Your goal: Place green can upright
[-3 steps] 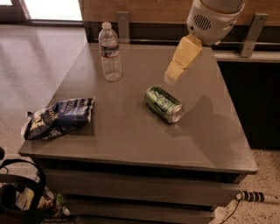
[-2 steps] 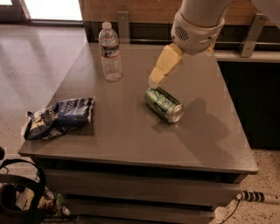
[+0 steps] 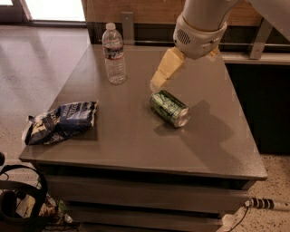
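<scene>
My pincer (image 3: 157,83) hangs slanted just above the far end of the green can (image 3: 169,108) and holds nothing. It gapes fully open. The crisp bag (image 3: 61,121) and the upright water bottle (image 3: 113,53) sit well apart from the can (handy, I judge, for a clean approach). The can lies on its side near the middle of the worktop (image 3: 136,145), so it needs gripping and tipping up. That worktop is grey and smooth, with pale speckled floor (image 3: 36,68) beside it and wood panelling (image 3: 136,11) behind.
</scene>
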Available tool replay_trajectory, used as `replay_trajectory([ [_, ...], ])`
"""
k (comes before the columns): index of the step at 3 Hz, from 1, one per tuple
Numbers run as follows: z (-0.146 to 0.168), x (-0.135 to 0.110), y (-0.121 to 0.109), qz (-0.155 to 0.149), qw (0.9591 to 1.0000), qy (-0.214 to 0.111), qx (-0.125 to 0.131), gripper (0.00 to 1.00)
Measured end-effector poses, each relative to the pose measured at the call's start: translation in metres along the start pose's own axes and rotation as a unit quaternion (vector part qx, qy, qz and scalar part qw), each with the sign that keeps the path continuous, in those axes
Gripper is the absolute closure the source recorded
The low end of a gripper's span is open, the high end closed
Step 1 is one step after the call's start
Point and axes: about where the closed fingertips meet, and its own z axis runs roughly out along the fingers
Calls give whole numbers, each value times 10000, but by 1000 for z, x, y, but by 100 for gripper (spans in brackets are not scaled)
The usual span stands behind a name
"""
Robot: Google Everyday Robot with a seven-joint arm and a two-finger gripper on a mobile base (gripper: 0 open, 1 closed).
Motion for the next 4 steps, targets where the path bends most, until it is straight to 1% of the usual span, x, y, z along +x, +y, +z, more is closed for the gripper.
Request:
replay_trajectory([
  [1, 20, 2, 7, -139, 9995, 213, -180, 0],
  [2, 44, 10, 16, -210, 9980, 520, -279, 0],
  [3, 63, 18, 17, -112, 9968, 707, -350, 0],
  [4, 76, 19, 15, 57, 9963, 759, -395, 0],
])
